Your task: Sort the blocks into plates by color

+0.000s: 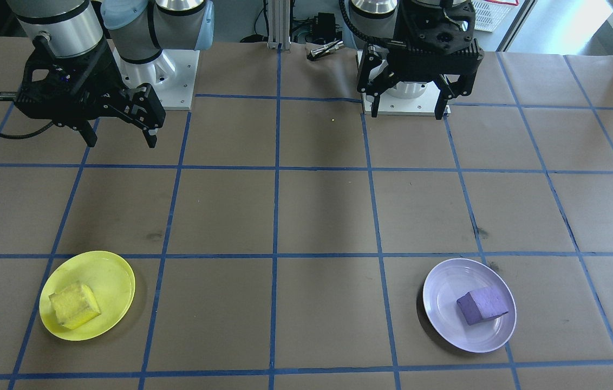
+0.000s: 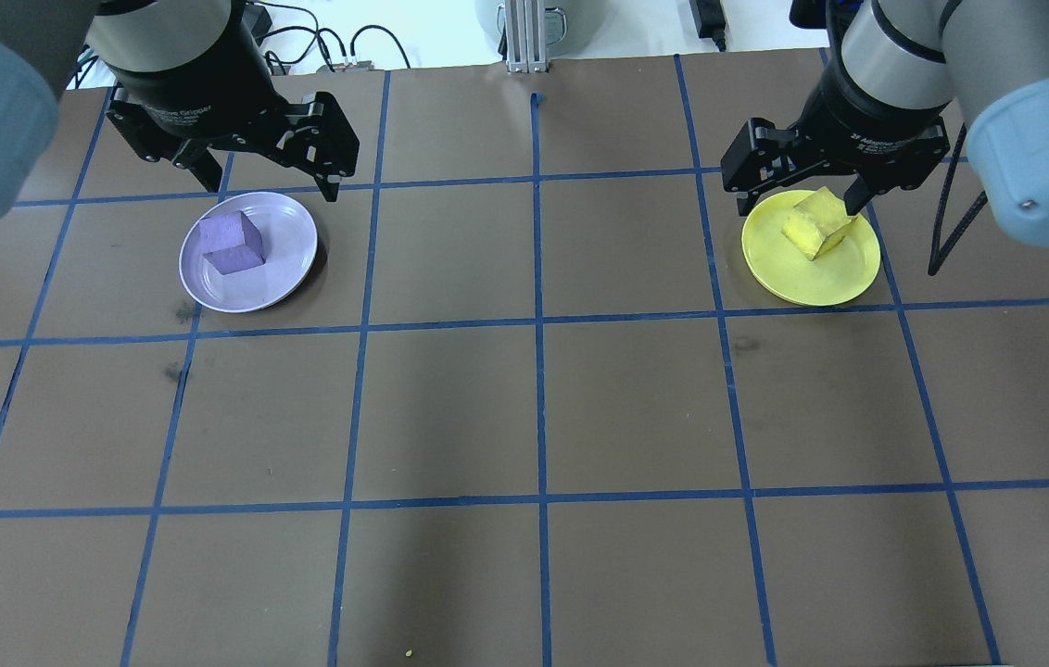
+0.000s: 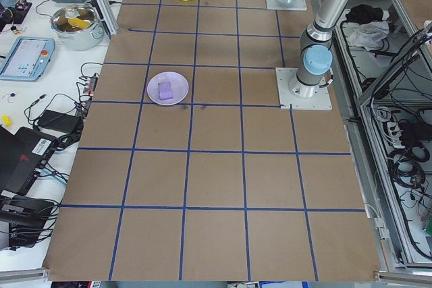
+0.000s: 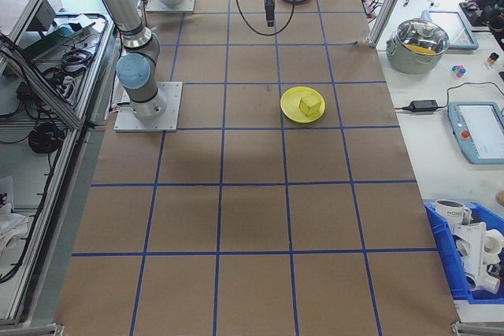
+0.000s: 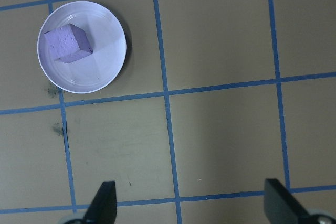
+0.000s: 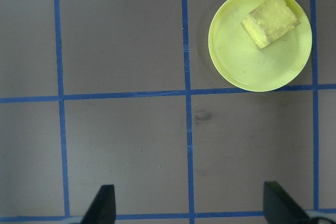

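**Inspector:** Report the position of the task items.

**Operator:** I see the purple block (image 2: pixel 231 244) resting inside the lavender plate (image 2: pixel 288 261), toward that plate's left half in the overhead view. The yellow block (image 2: pixel 816 224) sits in the yellow plate (image 2: pixel 812 278), toward its far side. Both plates lie on the surface (image 2: pixel 534 408), well apart, one at the left and one at the right. By my judgement the sort is complete as things lie.

**Inspector:** State of each end effector?

**Operator:** The left end effector (image 1: pixel 405 110) hangs above the surface with its fingers spread wide and nothing between them. The right end effector (image 1: pixel 120 139) is likewise spread wide and empty. Both wrist views confirm it: two fingertips wide apart, bare surface between.

**Inspector:** How would the blocks handle if I needed one re-seated?

**Operator:** I judge them light and somewhat soft; the faces look rough and pitted, like foam, so grip should be good and slip unlikely. I would take one across two opposite flat side faces, at mid-height, closing gently to avoid crushing it. Each block sits turned at an angle, so I would rotate the wrist to match. The plates look thin, smooth and light; a nudge could slide them.
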You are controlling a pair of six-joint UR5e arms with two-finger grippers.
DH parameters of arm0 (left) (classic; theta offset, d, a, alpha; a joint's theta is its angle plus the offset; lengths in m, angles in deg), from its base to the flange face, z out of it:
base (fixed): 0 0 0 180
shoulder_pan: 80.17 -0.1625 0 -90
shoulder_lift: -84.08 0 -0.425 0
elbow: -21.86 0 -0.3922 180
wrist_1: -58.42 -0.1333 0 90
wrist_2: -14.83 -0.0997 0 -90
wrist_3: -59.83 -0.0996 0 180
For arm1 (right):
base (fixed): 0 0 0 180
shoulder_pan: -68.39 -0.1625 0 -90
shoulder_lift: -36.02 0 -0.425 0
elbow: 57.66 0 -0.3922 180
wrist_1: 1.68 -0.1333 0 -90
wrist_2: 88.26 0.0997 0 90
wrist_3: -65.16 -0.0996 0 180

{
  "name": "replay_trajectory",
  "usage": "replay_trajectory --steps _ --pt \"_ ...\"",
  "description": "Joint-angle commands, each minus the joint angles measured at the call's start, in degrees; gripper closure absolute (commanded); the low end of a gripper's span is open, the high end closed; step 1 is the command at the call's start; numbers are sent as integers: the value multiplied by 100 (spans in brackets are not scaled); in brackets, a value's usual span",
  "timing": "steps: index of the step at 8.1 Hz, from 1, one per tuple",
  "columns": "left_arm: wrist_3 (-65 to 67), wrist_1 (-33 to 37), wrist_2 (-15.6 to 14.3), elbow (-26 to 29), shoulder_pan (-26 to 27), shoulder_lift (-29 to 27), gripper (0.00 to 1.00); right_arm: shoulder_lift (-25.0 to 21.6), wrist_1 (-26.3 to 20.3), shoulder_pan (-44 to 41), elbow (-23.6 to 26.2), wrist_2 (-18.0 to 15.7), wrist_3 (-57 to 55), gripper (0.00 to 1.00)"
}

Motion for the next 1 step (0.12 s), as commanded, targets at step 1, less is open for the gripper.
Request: replay_trajectory --steps 1 --pt "-4 0 0 -9 0 13 0 -34 -25 0 5 -1 1 0"
